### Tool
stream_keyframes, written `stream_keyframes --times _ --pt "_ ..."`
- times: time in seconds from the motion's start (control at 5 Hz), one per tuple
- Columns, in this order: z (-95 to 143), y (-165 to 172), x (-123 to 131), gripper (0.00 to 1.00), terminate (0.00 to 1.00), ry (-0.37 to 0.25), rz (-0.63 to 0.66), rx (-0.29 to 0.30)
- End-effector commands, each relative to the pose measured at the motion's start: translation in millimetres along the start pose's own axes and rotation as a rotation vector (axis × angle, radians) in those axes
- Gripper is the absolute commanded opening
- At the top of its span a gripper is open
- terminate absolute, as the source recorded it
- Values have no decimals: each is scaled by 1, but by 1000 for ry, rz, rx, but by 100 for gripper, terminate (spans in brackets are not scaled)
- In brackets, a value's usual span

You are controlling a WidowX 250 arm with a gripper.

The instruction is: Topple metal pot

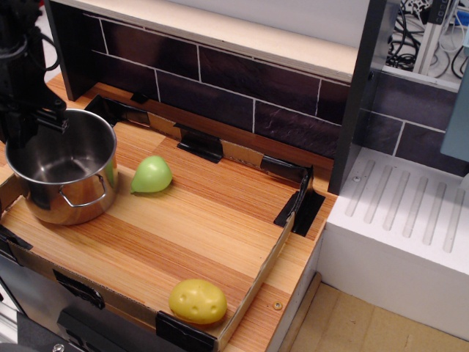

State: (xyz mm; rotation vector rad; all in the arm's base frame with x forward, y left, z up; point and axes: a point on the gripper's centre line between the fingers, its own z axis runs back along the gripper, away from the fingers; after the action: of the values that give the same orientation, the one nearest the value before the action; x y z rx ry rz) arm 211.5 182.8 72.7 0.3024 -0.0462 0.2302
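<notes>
The metal pot (73,194) is a shiny steel cylinder with wire loop handles. It stands open side up at the far left of the wooden tray floor (205,220). My black gripper (28,128) comes down from the top left and sits on the pot's back-left rim, apparently clamped on it. The pot's base looks slightly raised or tilted at the left. The fingertips are partly hidden by the rim.
A green pear-shaped toy (152,174) lies just right of the pot. A yellow potato-like toy (197,301) lies at the tray's front edge. A dark tiled wall (249,88) backs the tray, with black corner brackets on the cardboard rim. A white drainboard (410,213) is at the right.
</notes>
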Motion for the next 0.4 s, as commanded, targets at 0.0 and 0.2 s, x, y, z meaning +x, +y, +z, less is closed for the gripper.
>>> stream_keyframes --times 0.0,0.2 --pt "40 15 9 0 0 -34 48 131" --pt "56 17 4 0 0 42 51 222"
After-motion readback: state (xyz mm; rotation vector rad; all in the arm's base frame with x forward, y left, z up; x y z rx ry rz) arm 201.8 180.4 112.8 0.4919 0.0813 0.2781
